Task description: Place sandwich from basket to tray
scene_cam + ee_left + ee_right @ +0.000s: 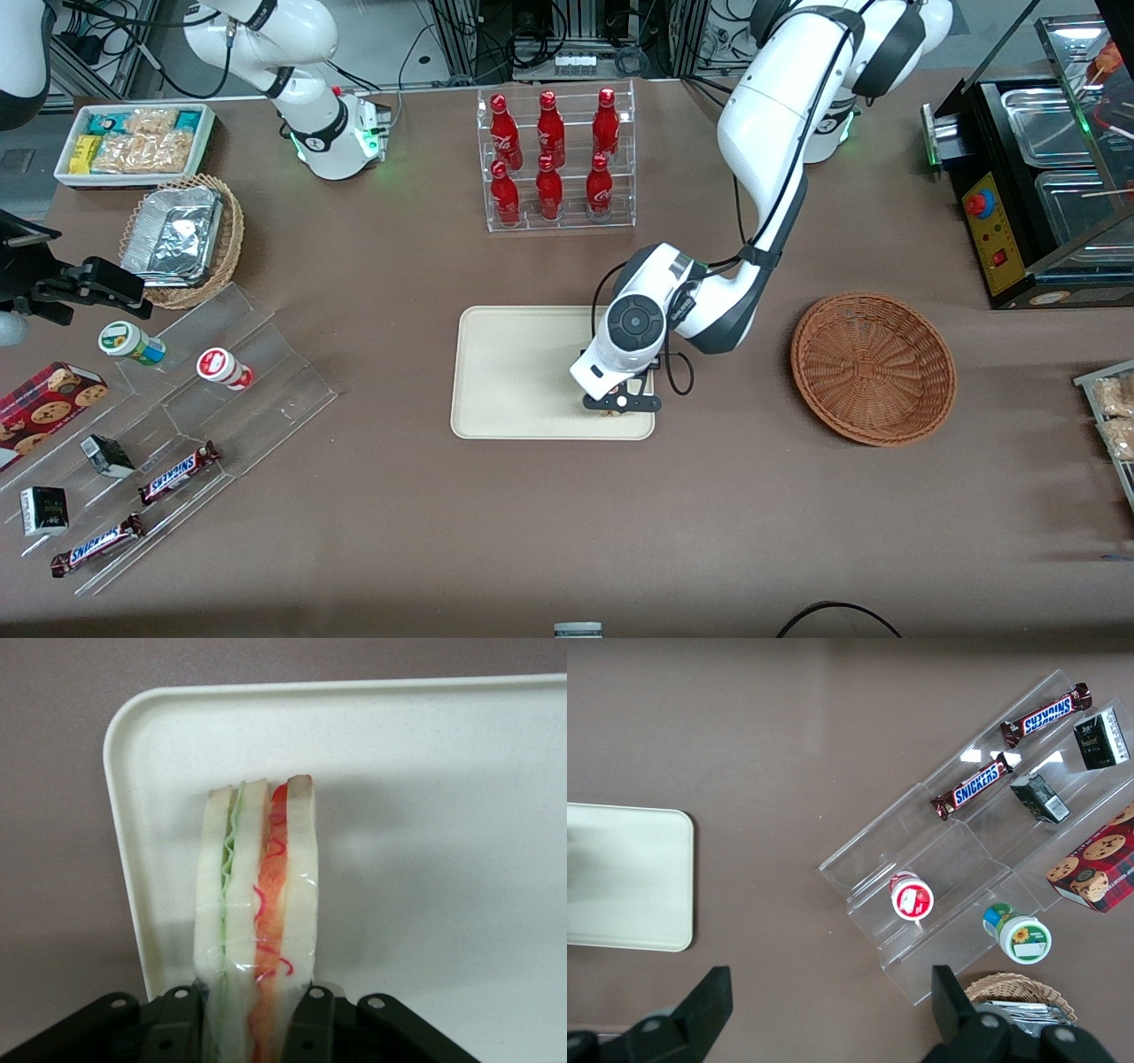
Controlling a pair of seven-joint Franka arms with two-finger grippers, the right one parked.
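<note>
Now we have our claw (pixel 620 404) clamped on the sandwich (pixel 257 895), low over the tray (pixel 514 372) toward its five o'clock corner; the basket (pixel 873 368) sits empty. Releasing so near the rim, the wedge could topple over it onto the tabletop (pixel 567 532).

One sandwich (pixel 257 904) sits clamped in the one tool (pixel 620 406) over the single tray (pixel 514 372), with one reddish basket (pixel 873 368) beside the tray. Farther from the front camera than the tray stand six red bottles (pixel 551 159). Toward the parked arm's end lie two Snickers bars (pixel 177 472).
</note>
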